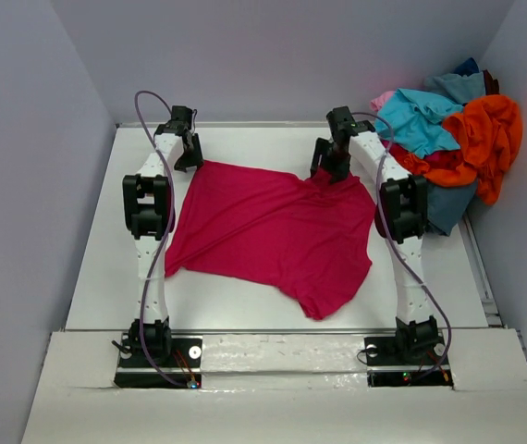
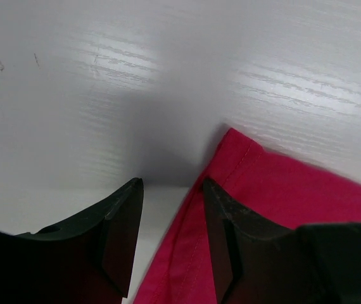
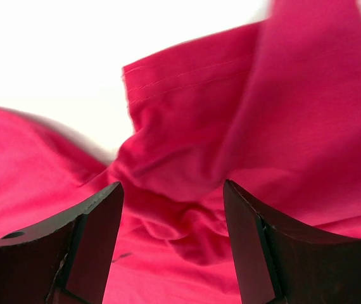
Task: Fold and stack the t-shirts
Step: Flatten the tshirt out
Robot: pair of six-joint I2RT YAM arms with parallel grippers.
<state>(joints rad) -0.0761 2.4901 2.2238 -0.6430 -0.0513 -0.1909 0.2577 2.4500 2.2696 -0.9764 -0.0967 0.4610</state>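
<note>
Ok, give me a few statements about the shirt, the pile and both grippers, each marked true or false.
1. The crimson t-shirt lies spread on the table. True.
2. The other shirts are heaped at the near left corner. False: the pile sits at the far right corner.
3. The left gripper stands open at the shirt's far left corner. True.
4. One gripper is clamped shut on cloth. False: the right gripper is also open, over bunched crimson cloth.
5. The crimson shirt is folded into a neat square. False: it is unfolded and rumpled.
</note>
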